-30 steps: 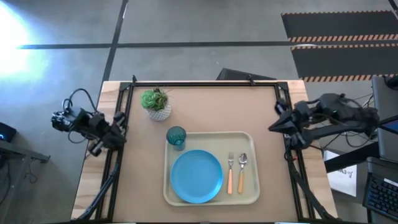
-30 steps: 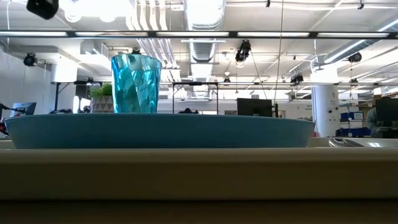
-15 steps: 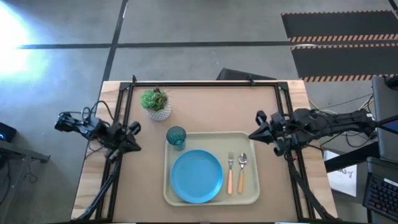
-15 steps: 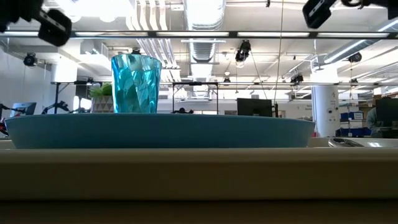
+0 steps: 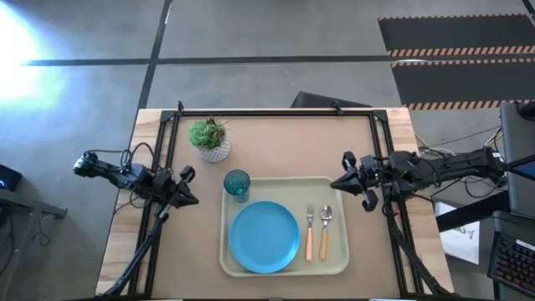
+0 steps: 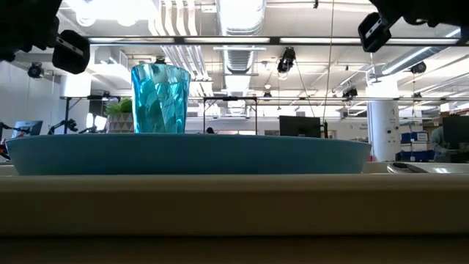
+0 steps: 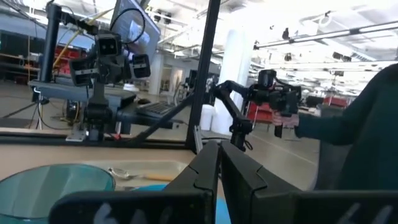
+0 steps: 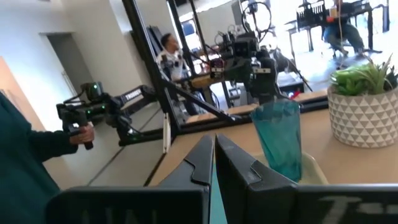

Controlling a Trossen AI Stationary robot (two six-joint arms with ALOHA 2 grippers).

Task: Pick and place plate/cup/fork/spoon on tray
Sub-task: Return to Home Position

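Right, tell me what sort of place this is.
Probably a robotics lab in an open industrial hall: exposed ceiling ducts, other robot arms on frames behind the table, and hazard-striped floor mats.

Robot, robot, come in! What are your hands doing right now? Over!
Left gripper shut, empty, left of tray. Right gripper shut, empty, at tray's right edge. Plate, cup, fork, spoon all on tray. Nothing in the way.
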